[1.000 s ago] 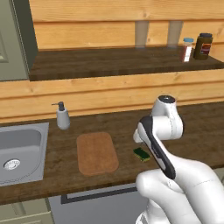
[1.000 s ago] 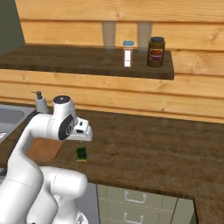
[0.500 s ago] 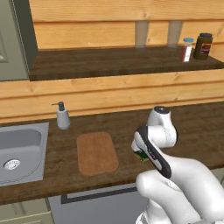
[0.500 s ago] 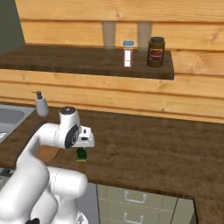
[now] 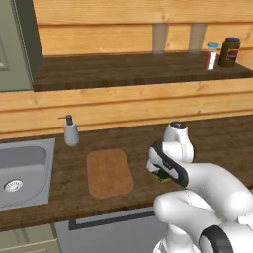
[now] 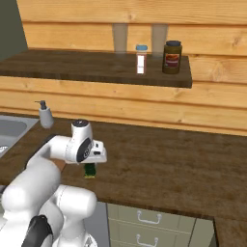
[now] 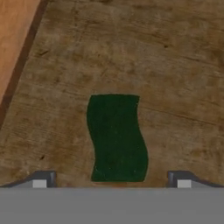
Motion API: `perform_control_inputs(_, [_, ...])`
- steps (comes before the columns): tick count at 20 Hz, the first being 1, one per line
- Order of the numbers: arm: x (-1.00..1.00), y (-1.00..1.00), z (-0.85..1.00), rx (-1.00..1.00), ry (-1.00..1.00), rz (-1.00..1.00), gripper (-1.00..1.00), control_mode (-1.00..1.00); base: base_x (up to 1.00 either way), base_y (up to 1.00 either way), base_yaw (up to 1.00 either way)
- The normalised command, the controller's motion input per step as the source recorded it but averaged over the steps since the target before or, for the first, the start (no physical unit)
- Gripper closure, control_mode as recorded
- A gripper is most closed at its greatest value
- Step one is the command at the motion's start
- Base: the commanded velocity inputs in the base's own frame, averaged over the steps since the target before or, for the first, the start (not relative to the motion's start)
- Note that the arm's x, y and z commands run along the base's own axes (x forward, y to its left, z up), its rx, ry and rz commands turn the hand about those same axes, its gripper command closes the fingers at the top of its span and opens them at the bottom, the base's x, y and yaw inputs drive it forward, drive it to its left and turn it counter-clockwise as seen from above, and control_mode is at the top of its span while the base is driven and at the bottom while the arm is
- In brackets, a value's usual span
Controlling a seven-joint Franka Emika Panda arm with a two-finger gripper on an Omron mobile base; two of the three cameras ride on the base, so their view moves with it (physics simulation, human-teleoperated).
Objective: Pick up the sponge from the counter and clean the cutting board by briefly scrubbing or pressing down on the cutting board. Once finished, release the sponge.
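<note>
While hovering low, tool (image 7: 111, 180): fingers spread wide, nothing gripped
sponge (image 7: 116, 137): flat on the bench (image 6: 183, 164), right under the tool
cutting board (image 5: 109, 173): beside the sink (image 5: 22, 170)
shelf (image 5: 123, 70): holds two jars

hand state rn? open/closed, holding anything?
Hand: open, holding nothing; sponge lies on the counter between its fingertips.

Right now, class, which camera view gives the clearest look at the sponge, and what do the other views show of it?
The hand view: the sponge lies whole and unblocked on the counter, green top facing the camera. The left base view catches just a green edge beside the arm. The right base view shows a small green block beneath the hand.
</note>
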Motion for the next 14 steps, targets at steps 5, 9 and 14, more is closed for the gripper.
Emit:
perform_control_inputs(5, [0.01, 0.0, -0.46, 0.0, 0.02, 0.0, -1.0, -1.0, 0.0, 0.0, 0.0])
perform_control_inputs(9, [0.08, 0.0, -0.41, 0.0, 0.01, 0.0, -1.0, -1.0, 0.0, 0.0, 0.0])
perform_control_inputs(14, [0.05, 0.01, -0.3, -0.03, 0.0, 0.0, -1.0, -1.0, 0.0, 0.0, 0.0])
